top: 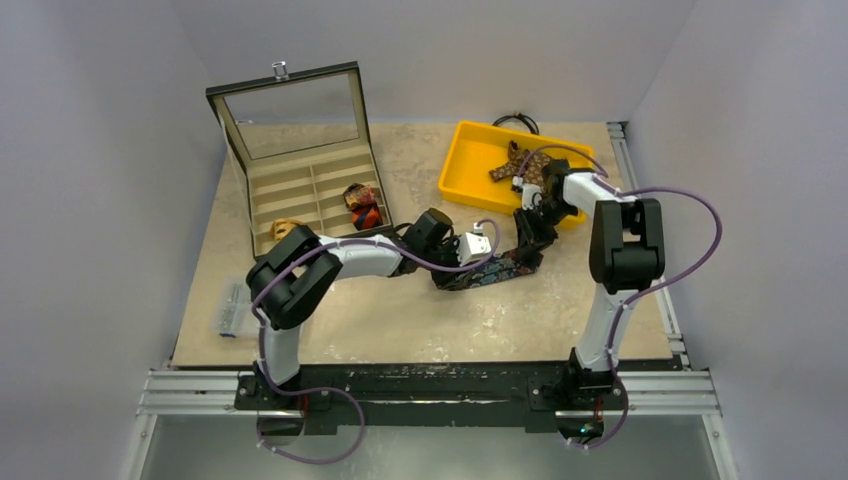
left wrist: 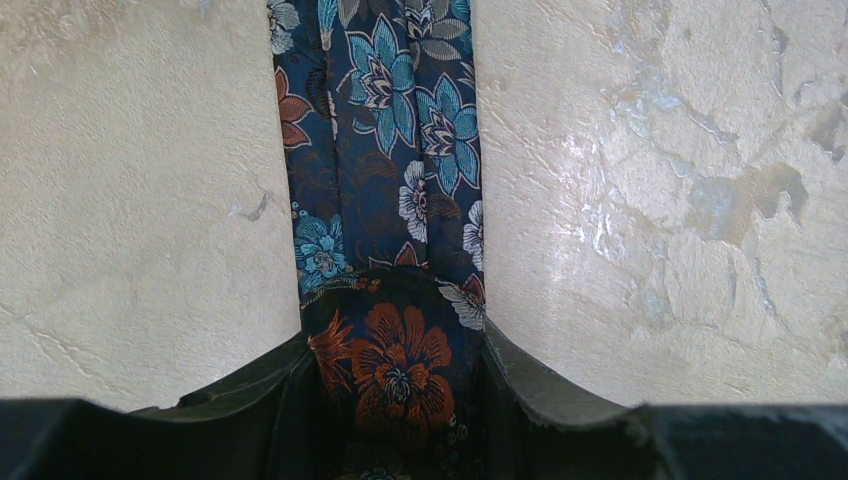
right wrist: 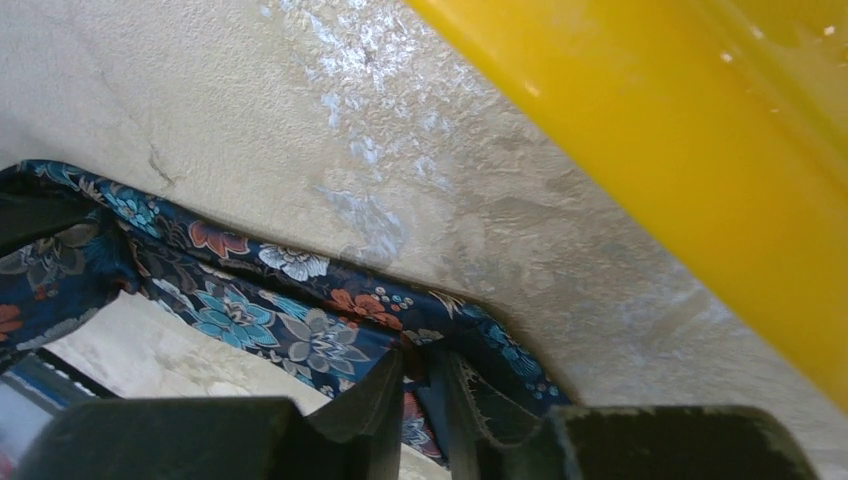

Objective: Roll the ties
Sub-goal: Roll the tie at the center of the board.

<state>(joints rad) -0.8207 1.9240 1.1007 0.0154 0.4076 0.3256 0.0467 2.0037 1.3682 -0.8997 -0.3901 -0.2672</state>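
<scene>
A dark navy floral tie [top: 497, 270] lies on the table between both grippers. My left gripper [top: 455, 275] is at its left end. In the left wrist view the gripper [left wrist: 395, 370] is shut on the tie's folded end with the orange flower, and the strip [left wrist: 390, 150] runs away from it. My right gripper [top: 528, 240] holds the tie's right end beside the yellow tray. In the right wrist view the gripper [right wrist: 422, 385] has its jaws nearly together, pinching the tie [right wrist: 270, 310]. A brown dotted tie [top: 525, 162] lies in the tray.
The yellow tray [top: 455, 165] sits at the back right; its wall [right wrist: 680, 130] is close to my right gripper. An open compartment box [top: 300, 180] at the back left holds a red-orange coil [top: 362, 205] and a tan coil [top: 285, 228]. A black cable loop [top: 515, 122] lies behind the tray.
</scene>
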